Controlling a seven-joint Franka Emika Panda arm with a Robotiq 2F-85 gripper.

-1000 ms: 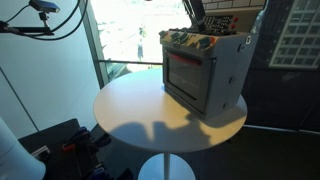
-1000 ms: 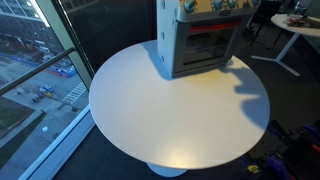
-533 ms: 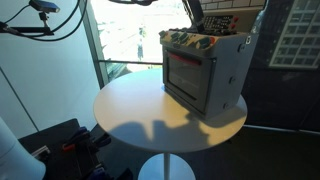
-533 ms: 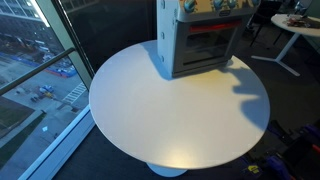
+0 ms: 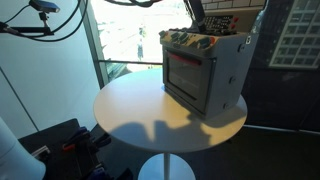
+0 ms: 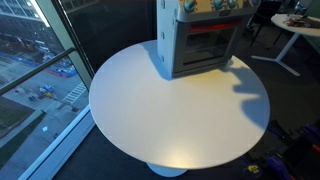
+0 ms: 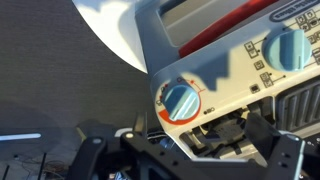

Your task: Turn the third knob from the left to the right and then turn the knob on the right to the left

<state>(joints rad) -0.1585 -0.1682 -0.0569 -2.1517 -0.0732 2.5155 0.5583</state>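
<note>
Spread wide at bottom frame, the black metal gripper (image 7: pixel 190 150) may miscount and wrongly seize the round blue plastic knob (image 7: pixel 181 100) at centre.

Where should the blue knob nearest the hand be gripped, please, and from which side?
Probably by its round rim: pinch the knob across its width, coming straight at its face. It is a disc standing proud of the panel, so its edge offers grip.
</note>
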